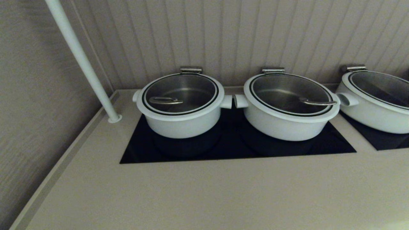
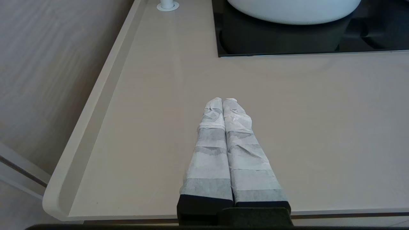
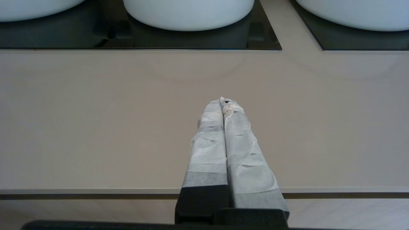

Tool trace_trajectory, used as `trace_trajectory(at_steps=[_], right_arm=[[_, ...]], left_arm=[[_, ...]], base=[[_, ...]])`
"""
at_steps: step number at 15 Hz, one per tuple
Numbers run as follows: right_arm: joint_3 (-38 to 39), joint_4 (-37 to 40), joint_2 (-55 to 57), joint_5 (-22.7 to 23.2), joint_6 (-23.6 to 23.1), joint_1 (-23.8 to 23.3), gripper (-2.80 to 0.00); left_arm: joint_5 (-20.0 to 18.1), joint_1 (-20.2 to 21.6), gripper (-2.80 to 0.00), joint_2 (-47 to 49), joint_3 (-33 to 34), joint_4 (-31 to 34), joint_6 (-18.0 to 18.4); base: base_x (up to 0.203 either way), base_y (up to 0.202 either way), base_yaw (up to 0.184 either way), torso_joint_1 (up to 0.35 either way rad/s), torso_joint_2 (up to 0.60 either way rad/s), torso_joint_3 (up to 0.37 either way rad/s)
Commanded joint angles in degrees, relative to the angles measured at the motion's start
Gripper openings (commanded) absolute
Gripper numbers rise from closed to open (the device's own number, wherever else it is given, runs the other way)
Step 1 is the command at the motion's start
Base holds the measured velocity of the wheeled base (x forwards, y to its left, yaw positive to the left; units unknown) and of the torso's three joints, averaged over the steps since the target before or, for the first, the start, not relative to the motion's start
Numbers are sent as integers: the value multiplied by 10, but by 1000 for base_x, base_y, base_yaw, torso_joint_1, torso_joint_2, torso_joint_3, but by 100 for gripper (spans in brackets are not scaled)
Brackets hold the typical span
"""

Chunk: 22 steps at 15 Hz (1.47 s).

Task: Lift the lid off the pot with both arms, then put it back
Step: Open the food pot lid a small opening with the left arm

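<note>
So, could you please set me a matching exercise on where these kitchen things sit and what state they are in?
Things:
1. lid
2. left tool
3. white pole
4. middle pot

Places or states:
A. stands at the back left corner of the counter
B. on the black cooktop, right of the pot
C. seated on the pot, loop handle up
D. shut, over the counter's front part

Pairs: 1-C, 2-D, 3-A, 4-B.

The right tool is shut over the counter too.
</note>
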Motion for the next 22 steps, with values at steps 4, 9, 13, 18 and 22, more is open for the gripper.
trace_trajectory(at_steps=[4,9,13,18,22], right_arm=[[0,0,1,1,0,0,-280],[0,0,1,1,-1,0,-280],[0,0,1,1,0,0,-280],[0,0,1,1,0,0,-280],[0,0,1,1,0,0,-280]], left_arm=[[0,0,-280,0,-1,1,2],[-30,0,-280,0,-2,-32,92],[-121,0,-280,10,-98,-27,95],[-199,0,-280,147,-300,31,89],[-321,0,-280,243,-389,45,72]], base=[[0,0,0,0,0,0],[0,0,0,0,0,0],[0,0,0,0,0,0],[0,0,0,0,0,0],[0,0,0,0,0,0]])
